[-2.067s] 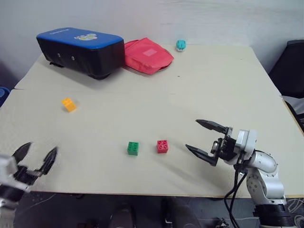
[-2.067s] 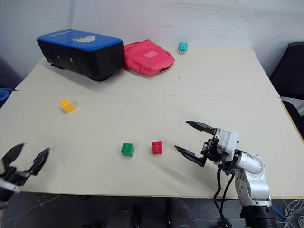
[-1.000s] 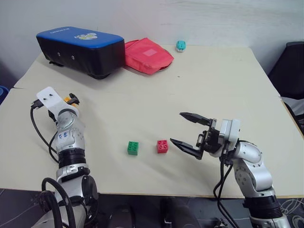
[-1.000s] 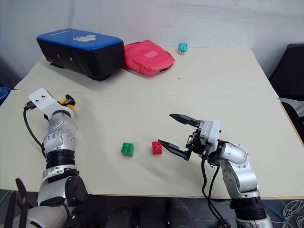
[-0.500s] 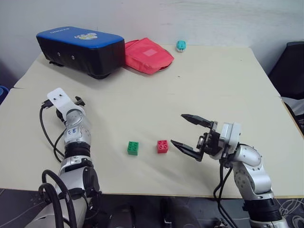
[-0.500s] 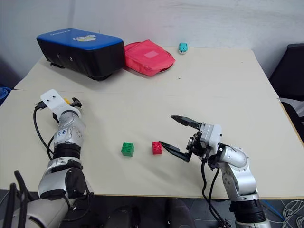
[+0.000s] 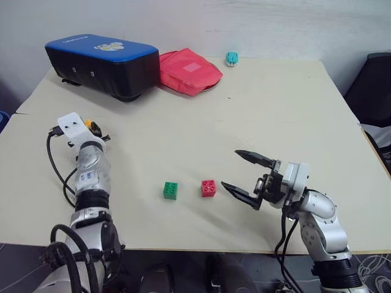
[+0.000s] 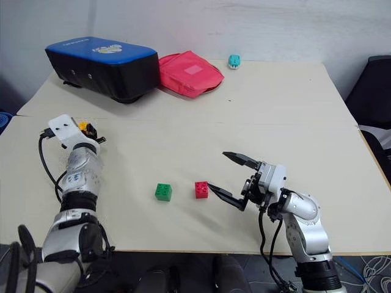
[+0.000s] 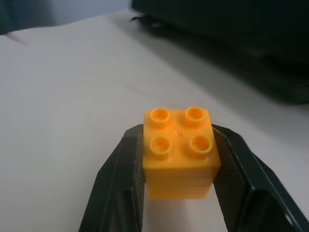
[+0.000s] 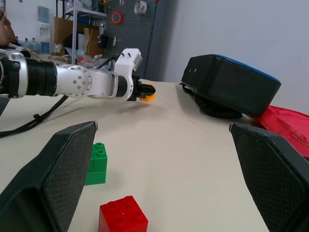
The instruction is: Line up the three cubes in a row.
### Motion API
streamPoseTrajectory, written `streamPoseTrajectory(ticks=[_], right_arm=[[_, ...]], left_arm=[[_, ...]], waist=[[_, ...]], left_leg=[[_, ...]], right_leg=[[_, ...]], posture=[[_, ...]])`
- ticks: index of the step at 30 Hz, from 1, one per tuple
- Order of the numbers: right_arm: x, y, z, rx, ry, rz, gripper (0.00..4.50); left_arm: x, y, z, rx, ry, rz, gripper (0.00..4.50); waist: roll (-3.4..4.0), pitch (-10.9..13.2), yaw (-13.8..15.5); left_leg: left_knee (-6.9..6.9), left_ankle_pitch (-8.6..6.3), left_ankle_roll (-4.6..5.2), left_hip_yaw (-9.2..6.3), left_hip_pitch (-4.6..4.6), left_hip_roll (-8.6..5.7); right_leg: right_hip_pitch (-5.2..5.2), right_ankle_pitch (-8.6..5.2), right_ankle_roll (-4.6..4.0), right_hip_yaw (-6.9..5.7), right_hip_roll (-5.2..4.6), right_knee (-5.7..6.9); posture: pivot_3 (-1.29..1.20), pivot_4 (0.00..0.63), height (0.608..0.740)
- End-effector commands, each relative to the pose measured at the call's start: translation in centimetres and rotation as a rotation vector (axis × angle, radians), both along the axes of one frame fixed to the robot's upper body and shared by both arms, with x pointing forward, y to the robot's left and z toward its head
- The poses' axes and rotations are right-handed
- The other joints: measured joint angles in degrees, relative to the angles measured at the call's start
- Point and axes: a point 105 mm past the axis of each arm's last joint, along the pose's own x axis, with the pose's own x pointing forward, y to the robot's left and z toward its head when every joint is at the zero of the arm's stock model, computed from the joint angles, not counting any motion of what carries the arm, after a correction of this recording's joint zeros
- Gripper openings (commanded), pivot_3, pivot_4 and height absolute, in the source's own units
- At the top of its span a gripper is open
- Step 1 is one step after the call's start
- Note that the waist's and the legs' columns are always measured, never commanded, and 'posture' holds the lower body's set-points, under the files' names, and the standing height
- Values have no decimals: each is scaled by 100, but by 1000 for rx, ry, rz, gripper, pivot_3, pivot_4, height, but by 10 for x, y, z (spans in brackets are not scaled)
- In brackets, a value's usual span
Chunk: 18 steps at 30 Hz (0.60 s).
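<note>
At the table's [image 7: 275,110] left side, the orange cube [image 9: 179,151] is clamped studs-up between the left gripper's [image 9: 178,166] fingers; a second ago these stood wide. No long axis is discernible. Near centre, green cube [image 7: 171,190] and red cube [image 7: 209,188] are unmoved. The right gripper [image 7: 245,179] gapes empty beside red.

Overhead stereo pair, two low wrist close-ups

Two cubes [image 7: 170,190] [image 7: 209,188] sat side by side near the table's [image 7: 275,104] front edge. The third cube [image 9: 179,151] lay far left. Behind it stood a case [image 7: 101,64], a pouch [image 7: 188,72] to its right.
</note>
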Motion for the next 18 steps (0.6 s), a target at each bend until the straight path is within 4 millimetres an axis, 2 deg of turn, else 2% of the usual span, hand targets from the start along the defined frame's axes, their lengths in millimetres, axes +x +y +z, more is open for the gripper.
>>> streamPoseTrajectory(ticks=[1, 2, 3, 6, 10, 14, 18], right_arm=[[-5, -9, 9, -17, -34, -17, 4500], [-7, -12, 10, -32, -32, -15, 4500], [-8, -17, 10, -52, -28, -13, 4500], [-13, -24, 9, -100, -14, 10, 4500], [-21, -36, -1, -191, 15, 57, 4500], [-21, -41, 0, -213, 17, 57, 4500], [-23, -43, -1, -224, 23, 64, 4500]], left_arm=[[-59, -34, 86, 128, -421, -625, 1508], [-79, -42, 85, 120, -383, -832, 1508], [-92, -42, 79, 184, -293, -952, 1508], [-111, -37, 62, 269, -66, -1137, 1508], [-144, -44, 33, 596, 139, -1460, 1508], [-159, -44, -8, 841, 288, -1699, 1508], [-151, -50, -24, 893, 243, -1727, 1508]], waist=[[-1, 1, -63], [-1, 1, -125], [-2, 2, -138], [21, 12, -144], [37, 18, -46], [38, 18, -6], [38, 18, -2]], left_leg=[[0, 0, -1, 2, 0, 1], [-5, -1, -6, 13, -1, 7], [-9, -3, -11, 13, -1, 15], [-4, 0, -21, 0, 7, 16], [-11, 7, -12, -9, 21, -1], [-12, -1, -5, -6, 11, -2], [-11, -7, 3, -6, 0, 1]], right_leg=[[-1, 0, 0, 3, 2, 0], [-8, -1, -2, 12, 8, 13], [-8, -3, -6, 9, 13, 22], [-4, -14, -23, 1, 14, 7], [14, -14, -23, -1, 4, 9], [7, -14, -23, -1, 3, -1], [-3, -14, -23, 3, 2, -2]], posture=[[0, 150, 740], [0, 150, 740], [0, 150, 740], [0, 150, 740], [0, 150, 740], [0, 150, 740], [0, 150, 740]])
